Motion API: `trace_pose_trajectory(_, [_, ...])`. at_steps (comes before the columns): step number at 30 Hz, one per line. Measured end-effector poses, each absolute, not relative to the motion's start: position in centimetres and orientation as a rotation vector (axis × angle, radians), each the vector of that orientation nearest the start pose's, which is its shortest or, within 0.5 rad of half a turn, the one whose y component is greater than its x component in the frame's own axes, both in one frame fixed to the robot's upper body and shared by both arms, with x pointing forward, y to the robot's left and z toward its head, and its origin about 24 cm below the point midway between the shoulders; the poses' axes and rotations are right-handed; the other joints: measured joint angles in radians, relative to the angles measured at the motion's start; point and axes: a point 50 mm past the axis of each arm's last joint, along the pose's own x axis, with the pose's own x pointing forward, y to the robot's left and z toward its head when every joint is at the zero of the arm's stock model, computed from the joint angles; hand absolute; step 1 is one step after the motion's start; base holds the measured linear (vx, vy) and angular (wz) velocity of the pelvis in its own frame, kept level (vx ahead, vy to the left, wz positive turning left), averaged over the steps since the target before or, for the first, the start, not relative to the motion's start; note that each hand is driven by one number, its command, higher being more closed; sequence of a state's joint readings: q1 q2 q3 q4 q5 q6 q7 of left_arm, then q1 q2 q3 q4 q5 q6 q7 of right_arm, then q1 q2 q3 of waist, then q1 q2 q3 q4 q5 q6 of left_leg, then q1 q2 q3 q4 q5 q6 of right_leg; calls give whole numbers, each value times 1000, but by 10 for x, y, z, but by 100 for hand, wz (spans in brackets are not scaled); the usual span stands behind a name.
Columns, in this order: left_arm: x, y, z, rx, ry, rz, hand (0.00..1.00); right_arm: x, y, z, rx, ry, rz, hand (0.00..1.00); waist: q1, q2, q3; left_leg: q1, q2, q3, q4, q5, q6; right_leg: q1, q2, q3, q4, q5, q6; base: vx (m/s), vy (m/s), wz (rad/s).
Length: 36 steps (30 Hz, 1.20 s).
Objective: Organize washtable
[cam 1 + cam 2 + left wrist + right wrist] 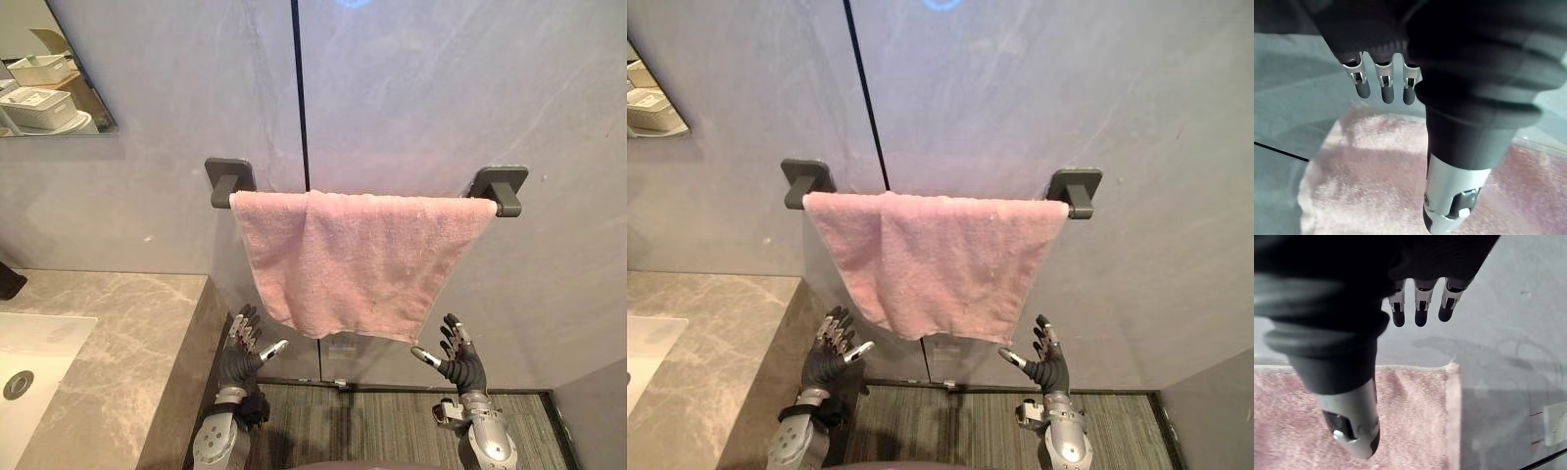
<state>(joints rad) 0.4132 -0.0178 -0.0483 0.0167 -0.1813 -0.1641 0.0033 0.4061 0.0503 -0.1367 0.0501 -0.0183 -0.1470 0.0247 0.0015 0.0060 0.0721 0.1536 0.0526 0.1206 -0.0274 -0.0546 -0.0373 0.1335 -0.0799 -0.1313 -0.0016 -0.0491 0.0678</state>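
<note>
Pink towel (358, 259) draped over wall rail (498, 186), long axis horizontal. Both hands just below its bottom edge, not touching: left hand (242, 352) under left corner, right hand (460, 362) under right corner. Fingers straight, empty. Neither hand clearly nearer.

No writing, number or sign can be read. The pink towel (362, 264), the grey wall (441, 88) and the white baskets (39, 106) in the mirror (29, 24) at ten o'clock carry nothing legible.
</note>
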Motion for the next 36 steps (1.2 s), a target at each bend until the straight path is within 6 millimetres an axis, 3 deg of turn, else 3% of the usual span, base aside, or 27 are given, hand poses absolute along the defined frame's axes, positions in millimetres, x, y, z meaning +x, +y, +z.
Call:
trace_pose_trajectory(8, [123, 158, -88, -113, 547, 141, 0, 121, -187, -86, -121, 569, -159, 0, 12, 1, -9, 1, 2, -2, 0, 1, -1, 2, 2, -6, -1, -2, 0, -20, -13, 2])
trace_pose_trajectory(14, [99, 170, -123, -26, 766, 162, 0, 99, -189, -124, -130, 795, -155, 0, 12, -3, -12, 3, 1, -3, -6, 6, -6, 2, 6, -5, -5, 3, -5, -43, -16, -1])
trace_pose_trajectory(18, [89, 176, -135, 8, 851, 187, 0, 93, -196, -134, -127, 863, -201, 0, 11, -5, -11, 3, 0, -2, -8, 7, -7, 8, 9, -5, -23, 14, -6, -21, -9, -1])
trace_pose_trajectory(36, [93, 182, -150, 2, 946, 242, 0, 87, -212, -151, -65, 983, -326, 0, 9, -6, 8, 16, -4, 1, -29, 10, -7, 16, 9, -5, -37, 18, -4, -18, -8, -1])
